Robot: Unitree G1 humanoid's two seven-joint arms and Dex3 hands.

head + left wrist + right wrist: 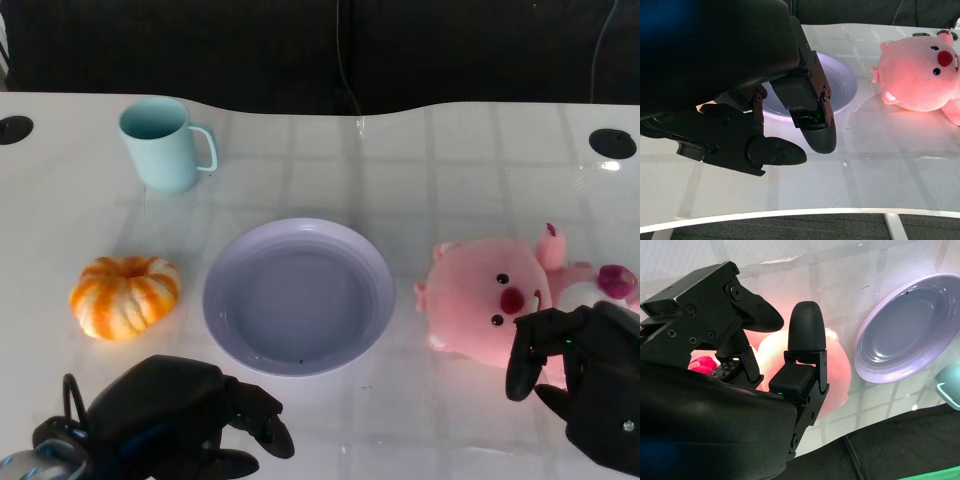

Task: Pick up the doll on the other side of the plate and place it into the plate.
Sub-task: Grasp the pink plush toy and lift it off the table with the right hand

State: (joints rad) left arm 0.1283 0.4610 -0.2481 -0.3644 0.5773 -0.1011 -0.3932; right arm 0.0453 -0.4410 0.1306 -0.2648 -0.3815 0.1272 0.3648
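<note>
The pink doll (497, 304), right of the plate (225, 320), looked soft and light; the right hand (585, 375), fingers apart, could squeeze its plump body.

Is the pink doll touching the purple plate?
Apart. The head view shows a strip of bare white table between the pink doll and the rim of the plate; the left wrist view shows the same gap.

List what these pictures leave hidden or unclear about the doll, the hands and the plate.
- Pink doll: in the head view the right hand covers its near edge, so contact cannot be told; the right wrist view is mostly blocked by that hand.
- Left hand: cut off by the head view's lower edge.
- Plate: largely hidden behind the left hand in the left wrist view.
</note>
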